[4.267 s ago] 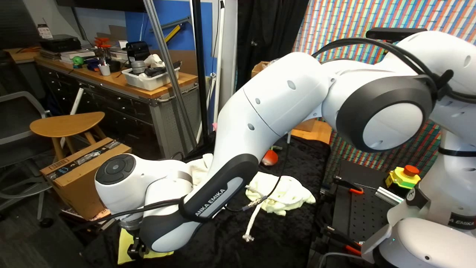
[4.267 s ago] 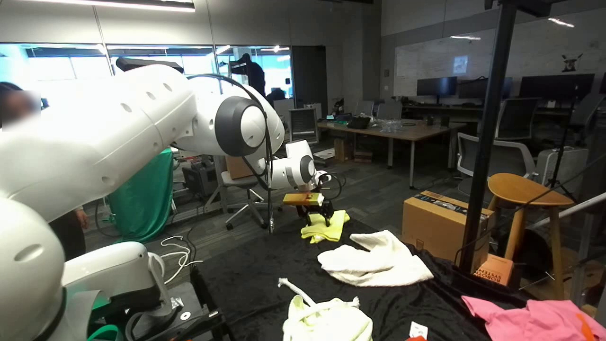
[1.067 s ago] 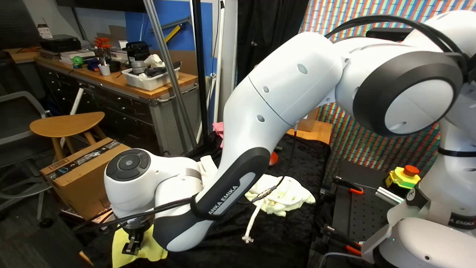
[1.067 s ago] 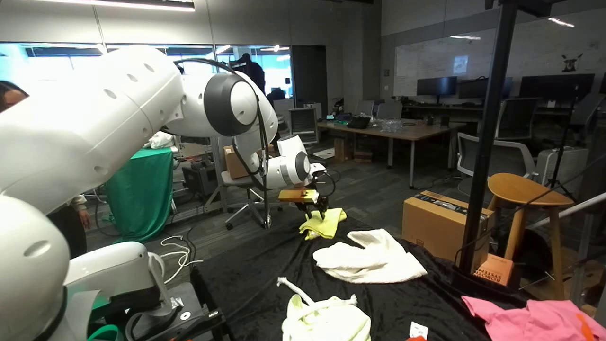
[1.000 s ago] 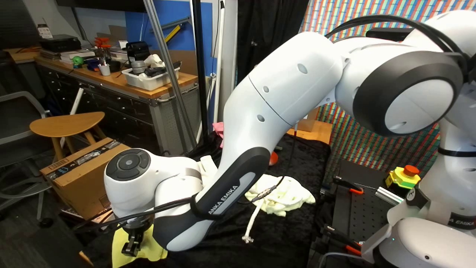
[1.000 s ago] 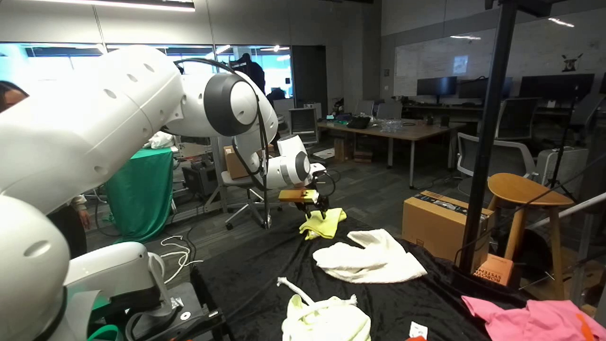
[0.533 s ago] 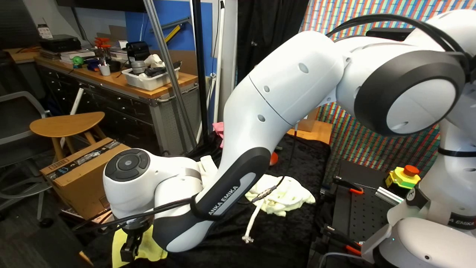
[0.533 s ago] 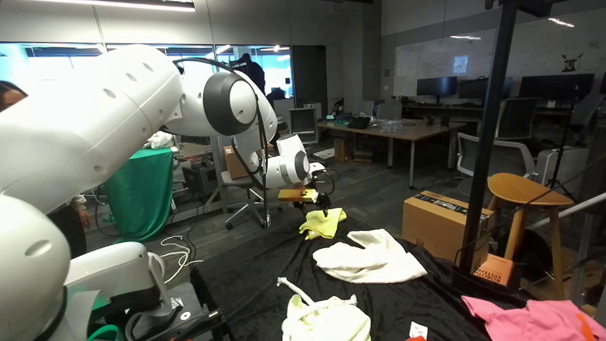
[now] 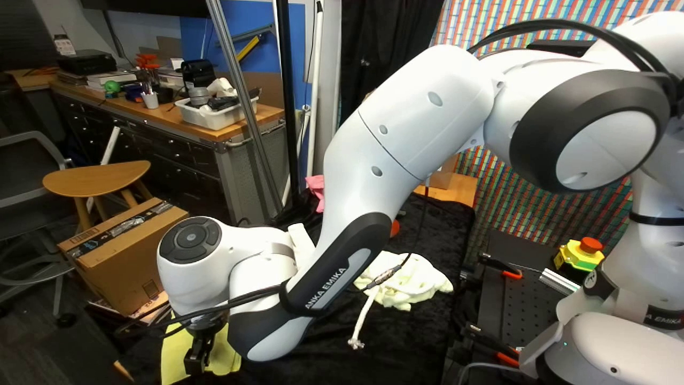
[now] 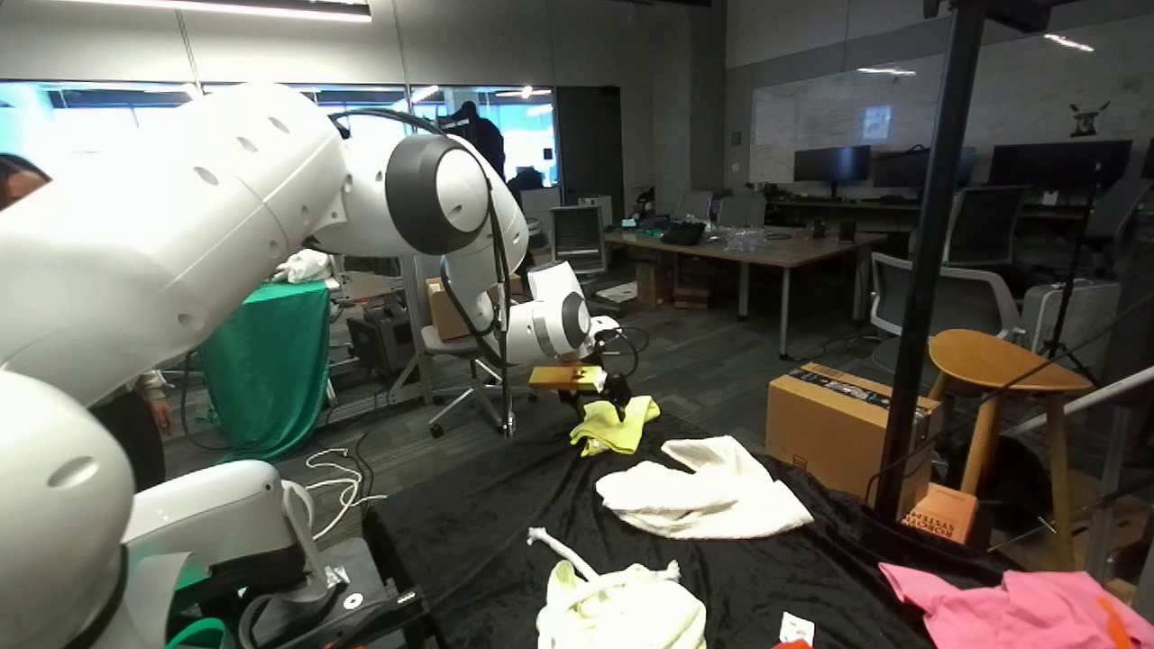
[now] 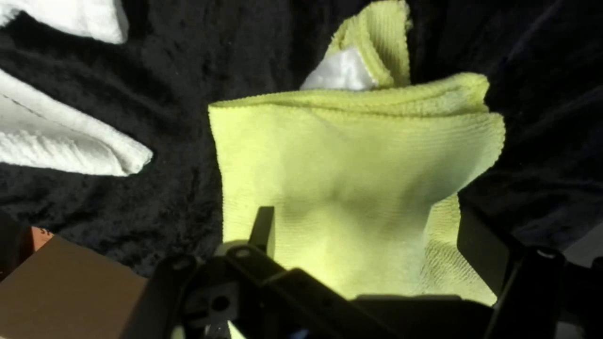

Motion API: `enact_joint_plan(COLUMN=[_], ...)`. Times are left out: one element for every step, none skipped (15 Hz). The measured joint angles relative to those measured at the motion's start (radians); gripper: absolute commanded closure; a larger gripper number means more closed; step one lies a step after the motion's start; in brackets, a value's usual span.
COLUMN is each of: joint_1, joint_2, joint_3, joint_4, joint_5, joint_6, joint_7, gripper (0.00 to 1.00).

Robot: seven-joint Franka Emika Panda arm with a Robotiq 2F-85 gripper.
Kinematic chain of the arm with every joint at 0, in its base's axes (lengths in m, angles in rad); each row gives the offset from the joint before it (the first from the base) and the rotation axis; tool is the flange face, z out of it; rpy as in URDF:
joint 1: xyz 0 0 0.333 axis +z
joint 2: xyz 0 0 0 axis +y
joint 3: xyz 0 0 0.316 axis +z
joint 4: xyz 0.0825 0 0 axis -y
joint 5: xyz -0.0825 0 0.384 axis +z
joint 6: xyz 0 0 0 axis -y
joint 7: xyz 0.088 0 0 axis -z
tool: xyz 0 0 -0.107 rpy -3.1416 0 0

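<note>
Finding: pincer (image 11: 365, 214) spread wide, yellow cloth (image 11: 358, 146) beneath it

Compared with the frames of about a second ago, your jaws stand further apart: they are now parted wide, and the yellow cloth lies loose below them. Within that second the cloth has kept its place. Against the earliest frames it has shifted slightly, as has the white cloth (image 10: 712, 496) near the pincer; your arm (image 9: 352, 176) has also moved, and more of the yellow cloth shows around the pincer in an exterior view. You cannot tell from these frames whether the pincer touches the fabric.

The wrist view supplies details too small to tell in the exterior views. One finger (image 11: 266, 228) stands over the yellow cloth, the opposite one over its edge; ahead of the pincer, a white label (image 11: 341, 70) shows beside the folded border. That view catches only ends of the white cloth, to one side of the pincer, whereas in an exterior view you have it whole. In an exterior view you also find a yellow-orange block (image 10: 563, 377) just above the pincer. A yellow box (image 9: 580, 258) with a red button (image 9: 591, 245), well away from the pincer, shows only in an exterior view.
</note>
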Motion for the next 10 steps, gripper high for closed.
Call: enact_joint_plan(joint_1=[0.0,0.002,0.007,0.012,0.017,0.021,0.024,0.027,0.029,0.03], joint_2=[-0.007,-0.016,-0.025,-0.036,-0.048,-0.06,-0.072,-0.084,-0.094,-0.102], joint_3=[-0.001,-0.004,-0.011,-0.018,-0.023,-0.028,-0.031,-0.033,-0.035,-0.037], joint_4=[-0.014,-0.029,-0.044,-0.06,-0.078,-0.094,-0.111,-0.126,-0.139,-0.15], joint_5=[0.0,0.0,0.001,0.001,0.001,0.001,0.001,0.001,0.001,0.001], joint_6=[-0.001,-0.001,-0.001,-0.002,-0.002,-0.003,-0.003,-0.003,-0.004,-0.004], joint_7=[0.001,0.001,0.002,0.002,0.004,0.005,0.006,0.006,0.007,0.007], gripper=[0.0,0.0,0.0,0.0,0.0,0.0,0.0,0.0,0.0,0.0])
